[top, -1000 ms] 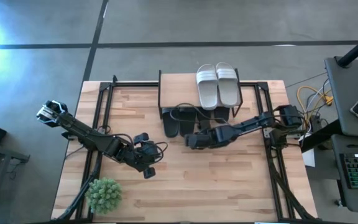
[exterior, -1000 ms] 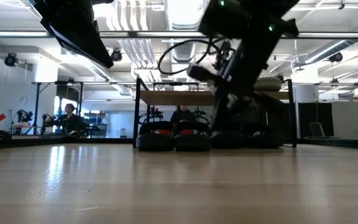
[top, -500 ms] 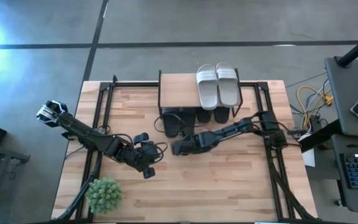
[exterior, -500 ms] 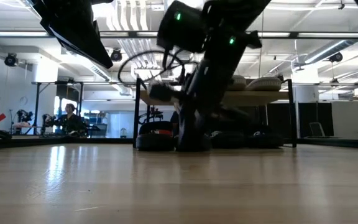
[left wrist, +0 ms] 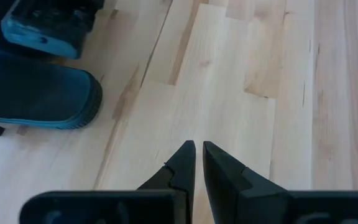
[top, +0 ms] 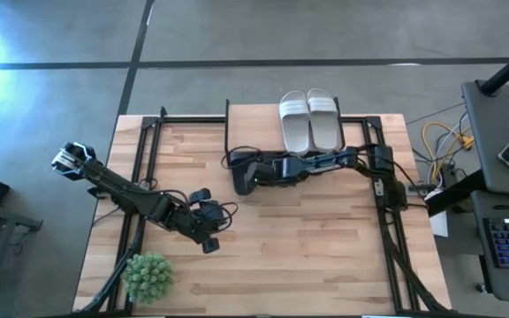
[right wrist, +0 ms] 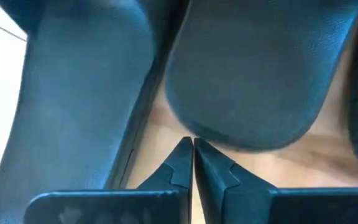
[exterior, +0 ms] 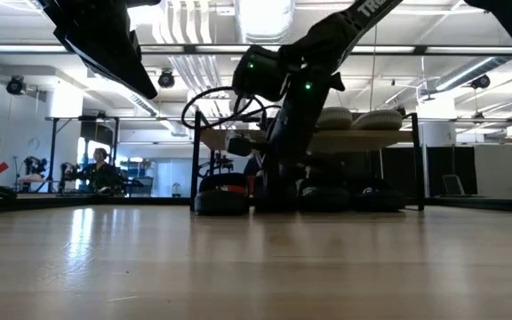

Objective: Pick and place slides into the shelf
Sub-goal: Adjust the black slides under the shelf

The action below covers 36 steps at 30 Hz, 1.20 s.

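The left gripper (top: 208, 240) hangs over bare table (top: 325, 265) near the left front, just beside the plant (top: 148, 276). In its wrist view the fingers (left wrist: 182, 163) stand almost together, a thin slit between their tips, and nothing is held; they point at bare wood. A dark rounded part shows off to one side in that view; what it is cannot be told.

The right gripper (top: 244, 173) reaches across the front of the shelf (top: 250, 132) to its left end, low by the lower tier. Its wrist view shows the fingers (right wrist: 180, 165) closed tip to tip with nothing between them, the tips just short of the rounded end of a black slide (right wrist: 253, 81); another black slide (right wrist: 73, 93) lies beside it. Whether the tips touch the slide cannot be told.

On the shelf's top board two white slides (top: 309, 121) lie side by side at the right half. From the low view, black slides (exterior: 223, 197) sit in a row on the lower tier, with the right arm (exterior: 296, 107) coming down in front of them; how many there are cannot be counted for sure. One black slide (top: 243, 175) pokes out at the shelf's left front in the high view.

White lettering runs along the right arm at the top of the low view, too cut off to read. No other writing is legible.
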Motion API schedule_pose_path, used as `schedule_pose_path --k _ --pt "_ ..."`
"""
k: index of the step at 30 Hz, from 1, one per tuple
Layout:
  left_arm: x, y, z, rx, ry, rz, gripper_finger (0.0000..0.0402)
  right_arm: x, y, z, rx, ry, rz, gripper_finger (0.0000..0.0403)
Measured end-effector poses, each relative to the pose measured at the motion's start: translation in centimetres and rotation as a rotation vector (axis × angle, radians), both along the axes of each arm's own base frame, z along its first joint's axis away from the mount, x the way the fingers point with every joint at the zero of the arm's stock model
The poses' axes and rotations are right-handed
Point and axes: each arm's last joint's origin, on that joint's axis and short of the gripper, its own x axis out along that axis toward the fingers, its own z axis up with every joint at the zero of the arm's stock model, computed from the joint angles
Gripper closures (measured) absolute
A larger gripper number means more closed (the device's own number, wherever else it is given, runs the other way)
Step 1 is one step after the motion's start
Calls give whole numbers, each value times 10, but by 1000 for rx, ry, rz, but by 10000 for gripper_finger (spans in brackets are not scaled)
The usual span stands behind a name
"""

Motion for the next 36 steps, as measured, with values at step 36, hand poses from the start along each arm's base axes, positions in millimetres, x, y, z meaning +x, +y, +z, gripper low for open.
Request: schedule_pose_path --k 36 --pt "-62 32 22 22 -15 108 384 56 59 -4 8 -187 119 394"
